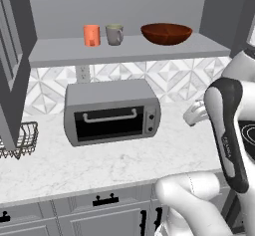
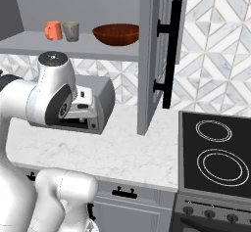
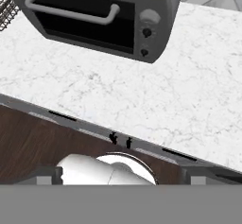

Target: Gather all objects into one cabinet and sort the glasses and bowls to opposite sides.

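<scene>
The orange cup (image 1: pixel 91 35), the grey mug (image 1: pixel 114 34) and the wide red-brown bowl (image 1: pixel 166 33) all sit on the flat grey shelf (image 1: pixel 60 51) of the wall cabinet (image 2: pixel 149 55), whose tall door with the long black bar handle (image 2: pixel 171 55) stands open. The cup and the mug stand just beside each other on one side, and the bowl sits apart from them on the other side. I cannot find the small blue bowl. The gripper (image 3: pixel 120 176) is high, in front of the white marble counter (image 3: pixel 189 100), near the silver toaster oven (image 1: pixel 112 111); its two dark finger tips stand wide apart and hold nothing. The cup looks smooth, round and light, so I think it could slip; a good hold would be across its sides near the middle. The mug has a handle and a pale inside, and it may break if it is knocked. The bowl looks shiny, shallow and wide, too wide to hold across, so I think the rim is the best place to pinch it. A wire basket (image 1: pixel 22 140) rests at the far end of the counter.
</scene>
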Controlling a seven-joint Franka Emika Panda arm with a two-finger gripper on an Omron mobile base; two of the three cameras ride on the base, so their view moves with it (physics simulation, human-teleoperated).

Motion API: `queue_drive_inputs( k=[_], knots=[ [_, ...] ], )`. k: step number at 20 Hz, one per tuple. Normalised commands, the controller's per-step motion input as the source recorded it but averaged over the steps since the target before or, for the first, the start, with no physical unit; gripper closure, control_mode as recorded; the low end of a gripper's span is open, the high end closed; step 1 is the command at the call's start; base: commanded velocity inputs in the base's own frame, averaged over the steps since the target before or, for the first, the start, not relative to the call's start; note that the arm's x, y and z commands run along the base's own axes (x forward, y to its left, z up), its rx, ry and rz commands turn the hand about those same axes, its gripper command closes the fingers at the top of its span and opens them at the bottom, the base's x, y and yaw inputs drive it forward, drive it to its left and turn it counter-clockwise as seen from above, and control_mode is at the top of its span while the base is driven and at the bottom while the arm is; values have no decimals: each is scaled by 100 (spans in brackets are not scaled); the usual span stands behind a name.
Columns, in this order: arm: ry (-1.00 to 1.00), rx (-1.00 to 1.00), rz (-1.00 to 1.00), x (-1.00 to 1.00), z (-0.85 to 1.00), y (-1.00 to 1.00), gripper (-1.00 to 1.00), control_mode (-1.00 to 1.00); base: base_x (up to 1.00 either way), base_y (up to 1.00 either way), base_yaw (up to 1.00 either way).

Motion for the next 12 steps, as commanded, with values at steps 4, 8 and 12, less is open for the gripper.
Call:
queue_drive_inputs(
  k=[4, 8, 12],
  knots=[
    [0, 0, 2, -86, 52, -2, -100, -100, 0, 0, 0],
    [-4, 0, 0, -54, 17, -1, -100, -100, 0, 0, 0],
    [-1, 0, 0, -4, 0, 0, -100, -100, 0, 0, 0]
  ],
)
